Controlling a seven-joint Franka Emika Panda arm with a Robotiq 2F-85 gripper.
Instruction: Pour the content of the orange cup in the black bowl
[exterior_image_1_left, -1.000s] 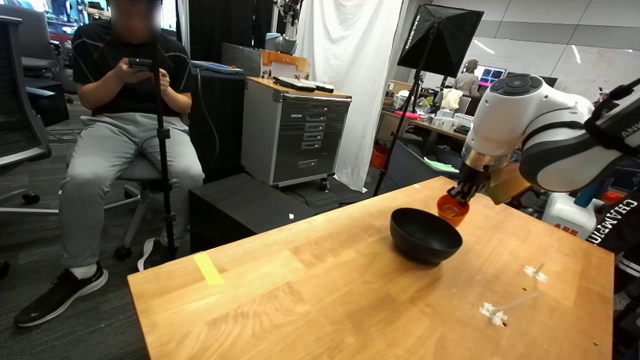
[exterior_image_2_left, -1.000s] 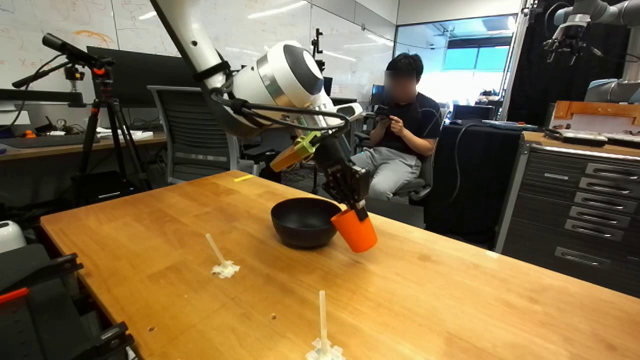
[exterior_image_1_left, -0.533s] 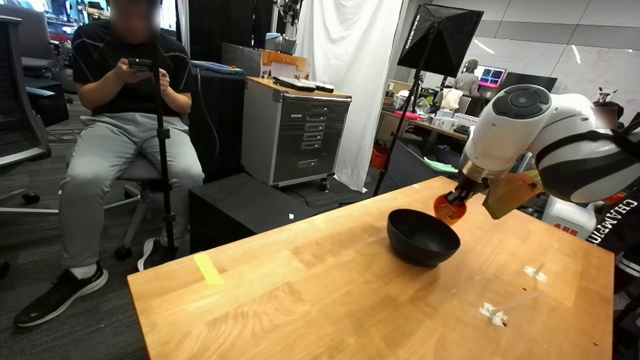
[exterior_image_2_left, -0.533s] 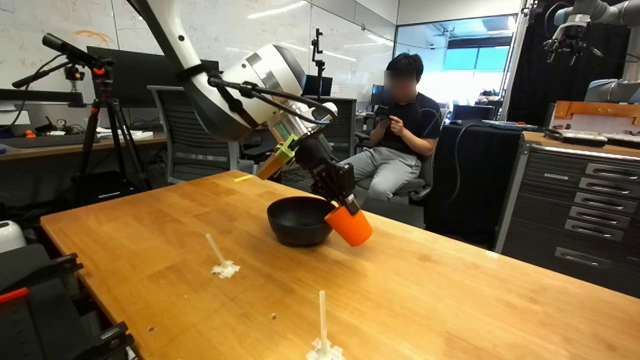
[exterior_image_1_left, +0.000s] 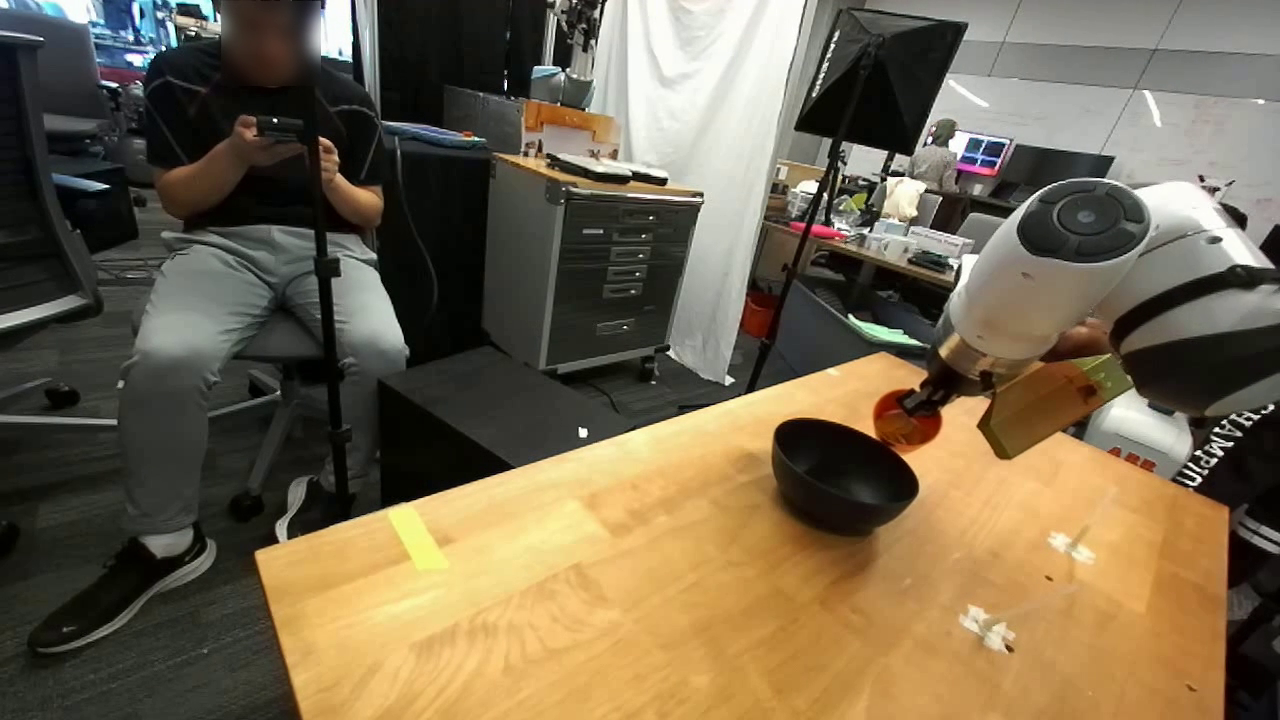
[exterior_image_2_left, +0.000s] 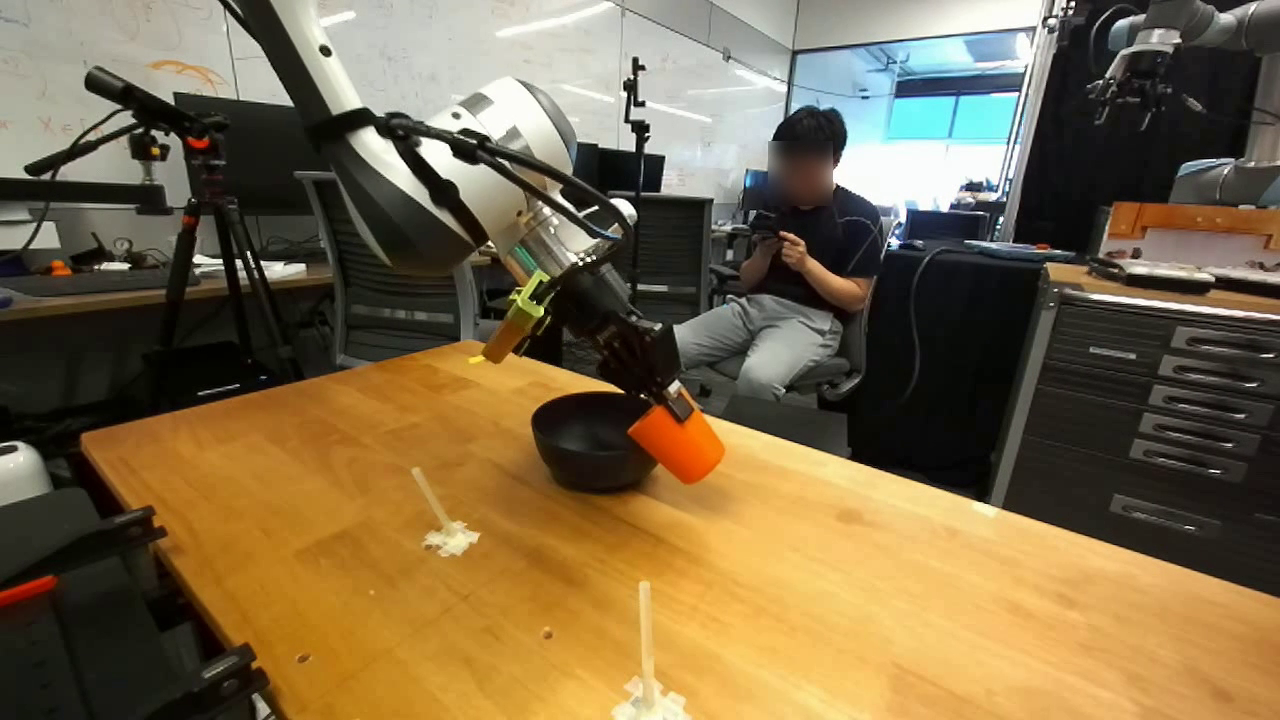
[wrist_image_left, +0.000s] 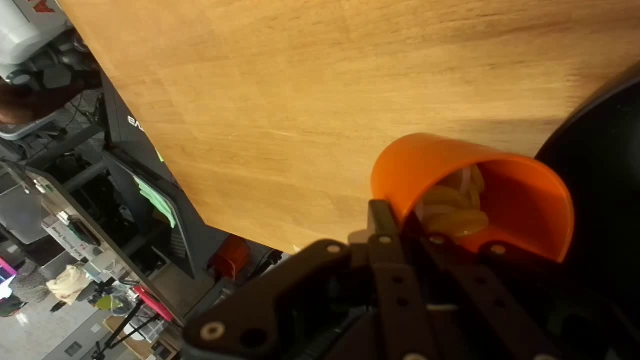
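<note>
The main risk is a spill onto the table (exterior_image_2_left: 860, 580). The orange cup (exterior_image_2_left: 680, 450) leans toward the black bowl (exterior_image_2_left: 590, 468), but in the wrist view only the edge of its mouth seems to overlap the bowl; if it tips further before the lip is well over, the yellowish pieces (wrist_image_left: 455, 222) could drop outside. A knock is the next worry: I cannot tell whether cup and bowl touch, and pushing the lip across too low could slide the bowl. The gripper (exterior_image_2_left: 677, 400) is clamped on the cup's wall near the rim, apparently with 1 finger inside and 1 outside. A pinch at 1 spot might let the cup twist as its load shifts, and the inner finger may hold some pieces back.

Of the 2 containers, the cup is tilted, seemingly clear of the table, to the right of the bowl in both exterior views. Its pieces lie heaped deep inside, away from the lip; I judge the pour not yet begun. The bowl stands upright, and no contents can be made out in its dark inside.
</note>
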